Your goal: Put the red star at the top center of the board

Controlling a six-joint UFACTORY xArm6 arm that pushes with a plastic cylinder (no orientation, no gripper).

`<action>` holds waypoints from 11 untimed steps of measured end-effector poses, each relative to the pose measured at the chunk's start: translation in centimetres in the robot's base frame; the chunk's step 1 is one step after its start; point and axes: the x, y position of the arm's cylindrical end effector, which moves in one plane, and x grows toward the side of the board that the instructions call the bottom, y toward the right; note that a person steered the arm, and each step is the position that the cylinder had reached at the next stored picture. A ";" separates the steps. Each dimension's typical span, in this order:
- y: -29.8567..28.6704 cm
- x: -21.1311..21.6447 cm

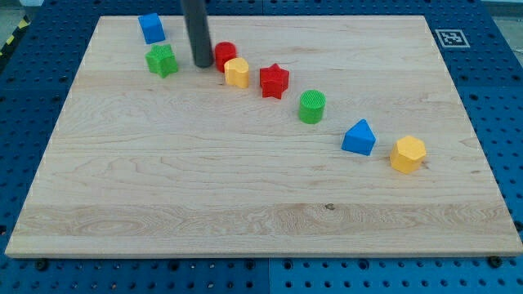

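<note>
The red star [274,81] lies on the wooden board [245,188], a little right of the view's middle and in the upper part. My tip [201,64] rests on the board to the star's left, between the green star [163,60] and the red cylinder [225,55]. A yellow block [237,73] sits between the red cylinder and the red star, close to both. My tip touches no block that I can make out.
A blue cube [151,28] sits near the top left. A green cylinder [311,107], a blue triangular block [359,137] and a yellow hexagonal block [407,153] run in a line down to the view's right. A marker tag [450,37] is at the top right corner.
</note>
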 end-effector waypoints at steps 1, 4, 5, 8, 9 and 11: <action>3.3 -0.7; -2.1 5.0; 1.9 6.4; 14.0 6.8; 16.6 6.8; 19.4 4.1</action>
